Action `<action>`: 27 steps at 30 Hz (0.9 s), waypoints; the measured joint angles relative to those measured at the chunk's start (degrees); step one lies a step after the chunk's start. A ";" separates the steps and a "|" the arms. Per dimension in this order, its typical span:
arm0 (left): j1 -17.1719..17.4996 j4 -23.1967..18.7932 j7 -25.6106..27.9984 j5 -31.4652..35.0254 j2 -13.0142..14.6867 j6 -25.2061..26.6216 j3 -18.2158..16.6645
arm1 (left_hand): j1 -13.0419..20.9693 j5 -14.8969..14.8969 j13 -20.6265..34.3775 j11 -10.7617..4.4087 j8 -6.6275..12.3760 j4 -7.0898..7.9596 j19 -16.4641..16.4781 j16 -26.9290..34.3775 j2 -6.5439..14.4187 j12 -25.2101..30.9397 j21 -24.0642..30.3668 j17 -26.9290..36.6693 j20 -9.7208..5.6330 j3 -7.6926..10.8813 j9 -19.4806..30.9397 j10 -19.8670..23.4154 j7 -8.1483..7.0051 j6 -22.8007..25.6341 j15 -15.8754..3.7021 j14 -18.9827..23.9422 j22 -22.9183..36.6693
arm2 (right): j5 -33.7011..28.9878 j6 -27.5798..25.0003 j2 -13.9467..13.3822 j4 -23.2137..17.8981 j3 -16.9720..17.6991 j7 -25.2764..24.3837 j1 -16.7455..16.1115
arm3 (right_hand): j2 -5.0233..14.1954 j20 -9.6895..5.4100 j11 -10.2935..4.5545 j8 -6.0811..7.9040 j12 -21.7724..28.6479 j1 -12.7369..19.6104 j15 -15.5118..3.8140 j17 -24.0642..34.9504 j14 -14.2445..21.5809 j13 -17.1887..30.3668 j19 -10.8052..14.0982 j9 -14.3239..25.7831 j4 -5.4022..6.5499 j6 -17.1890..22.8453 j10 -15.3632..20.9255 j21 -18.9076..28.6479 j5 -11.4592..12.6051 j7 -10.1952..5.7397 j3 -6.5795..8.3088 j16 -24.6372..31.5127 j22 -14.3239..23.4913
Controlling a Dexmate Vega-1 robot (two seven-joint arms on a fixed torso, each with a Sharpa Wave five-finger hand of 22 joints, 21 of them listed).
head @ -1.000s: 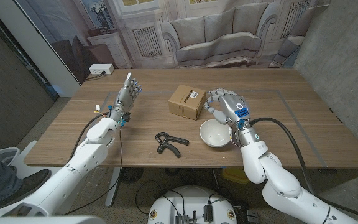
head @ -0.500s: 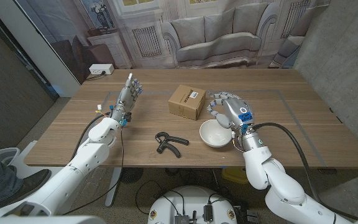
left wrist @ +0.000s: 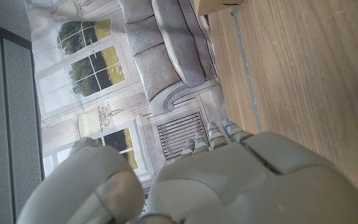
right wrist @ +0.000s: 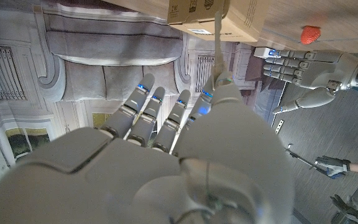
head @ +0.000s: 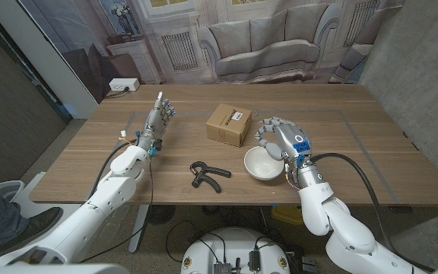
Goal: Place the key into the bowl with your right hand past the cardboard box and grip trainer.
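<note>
Surface (head: 371, 152): wooden, showing a faint taped rectangle outline across its top.

Backdrop (head: 257, 38): a printed scene hanging behind the surface, displaying a pale sofa, tall windows and a radiator.

White box (head: 123, 84): sitting on the far left corner of the surface, just before the backdrop.

Small red item (right wrist: 309, 33): lying on the wood in the right wrist view; too blurred to identify.

Person's shoe and trouser leg (head: 6, 217): showing at the lower left edge, on the floor beside a white base.
</note>
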 measured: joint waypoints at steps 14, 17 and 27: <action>-0.04 -0.35 -0.25 -0.38 -0.17 -0.55 0.15 | 0.00 0.00 0.00 0.00 0.00 0.01 0.00 0.00 0.00 0.00 0.00 0.00 0.00 0.01 0.00 0.00 0.00 0.00 0.00 0.00 0.00 | 1.19 -1.17 -0.75 -0.54 -0.55 3.03 -0.48 | 0.09 -0.01 -0.02 -0.30 -0.89 -0.09 -0.01 0.00 -1.43 0.00 -0.44 -0.48 0.00 0.48 -1.45 -0.68 0.00 -0.02 0.00 -0.45 -0.22; 0.12 -0.54 -0.12 -0.39 -0.17 -0.55 0.15 | 0.00 0.00 0.00 0.00 0.00 -0.15 0.00 0.00 0.00 0.00 0.00 0.00 0.00 -0.15 0.00 0.00 0.00 0.00 0.00 0.00 0.00 | 1.19 -1.55 -0.95 -0.76 -0.71 3.71 -0.47 | 0.10 0.02 0.10 -0.30 -0.89 -0.08 0.30 0.00 -1.75 0.00 -0.87 -0.51 -0.17 0.52 -1.60 -0.69 0.00 -0.06 -0.17 -0.44 -0.29; 1.06 -1.87 0.72 -0.12 0.18 -0.55 0.00 | 0.01 0.01 0.00 0.21 0.00 -0.15 0.00 0.00 0.01 0.00 0.00 0.00 0.00 -0.15 0.00 0.21 0.00 0.00 0.00 0.00 0.30 | 0.41 -3.43 -1.69 -2.02 -1.30 6.78 -0.39 | 0.10 0.10 0.70 -0.46 -1.34 -0.07 0.24 0.00 -2.71 0.00 -0.95 -0.58 -0.24 0.77 -2.77 -1.09 0.00 -0.31 -0.24 -0.44 -0.28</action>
